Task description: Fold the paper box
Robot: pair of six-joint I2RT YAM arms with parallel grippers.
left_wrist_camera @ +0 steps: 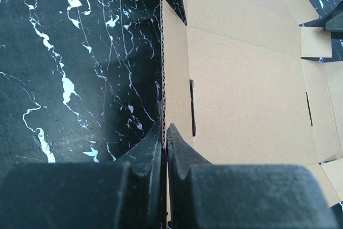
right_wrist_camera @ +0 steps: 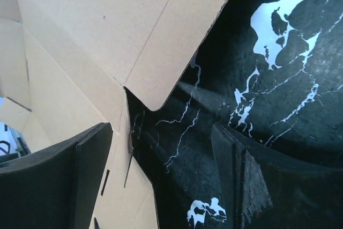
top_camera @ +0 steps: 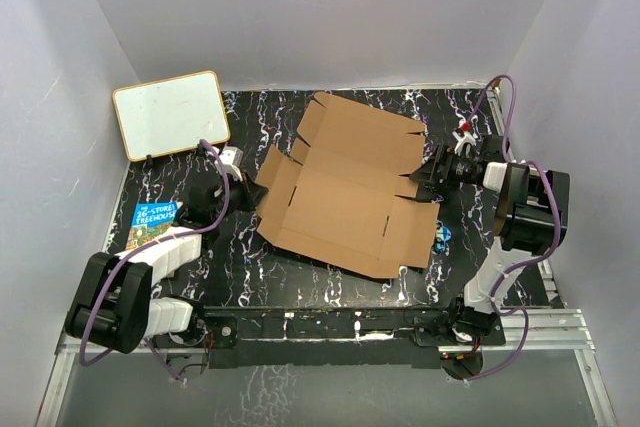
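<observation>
So, far left on the black marbled table [top_camera: 300,292] there's a white board with a tan frame [top_camera: 170,114] up in the back corner. A colourful book [top_camera: 152,222] lies nearer the front, partly tucked under the left arm.

Next along, the left gripper [left_wrist_camera: 165,132] is pressed together on the left edge of the paper box [top_camera: 345,187]. In the left wrist view the corrugated edge runs straight down between its fingers [left_wrist_camera: 144,151], so it's pinching that side flap, which stands up off the table.

The box itself sits pretty much mid-table, a bit toward the back. It's mostly a flat brown sheet, with the big lid panel pointing away from the arms and the small tabs sticking out at the sides.

Over on the right, the right gripper [right_wrist_camera: 161,170] sits at the box's right edge with its jaws spread wide. One finger [right_wrist_camera: 64,181] is over the cardboard and the other is over bare table. A rounded flap corner [right_wrist_camera: 155,97] lies just ahead of the gap between them, and I can't see it gripping anything.
</observation>
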